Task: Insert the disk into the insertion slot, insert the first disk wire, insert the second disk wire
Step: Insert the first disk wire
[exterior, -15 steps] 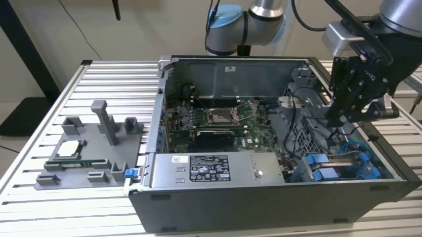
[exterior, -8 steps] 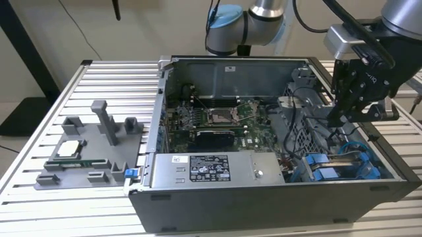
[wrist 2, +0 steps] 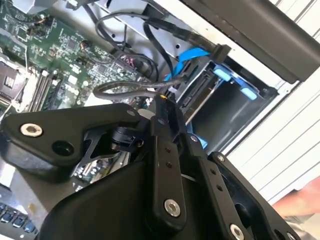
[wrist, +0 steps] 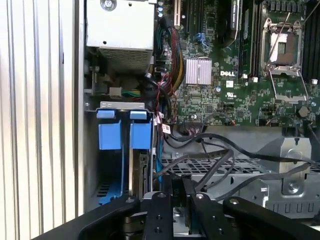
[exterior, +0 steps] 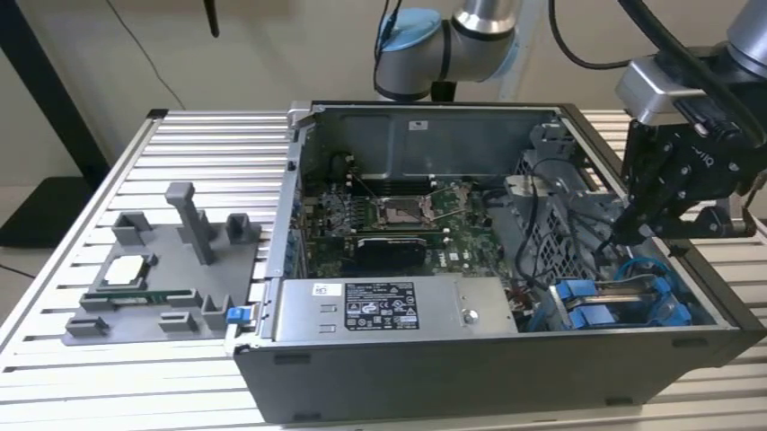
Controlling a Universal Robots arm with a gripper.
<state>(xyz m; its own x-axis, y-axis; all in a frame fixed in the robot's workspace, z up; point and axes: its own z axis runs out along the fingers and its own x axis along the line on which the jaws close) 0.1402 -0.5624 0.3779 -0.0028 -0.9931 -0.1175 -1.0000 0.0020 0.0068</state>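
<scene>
The black two-fingered gripper [wrist: 181,194] hangs inside the open dark grey computer case [exterior: 480,386], low over the grey perforated metal drive cage, whose rectangular insertion slot [wrist: 122,105] sits in the case's corner. The silver-grey disk [wrist: 140,136], clipped in its bright blue plastic carrier, is seated in that slot, right beside a second blue-fronted carrier [wrist: 109,136]. The fingers [wrist 2: 161,150] look pinched together on the end of a thin black wire [wrist 2: 125,90], near the disk's back edge
</scene>
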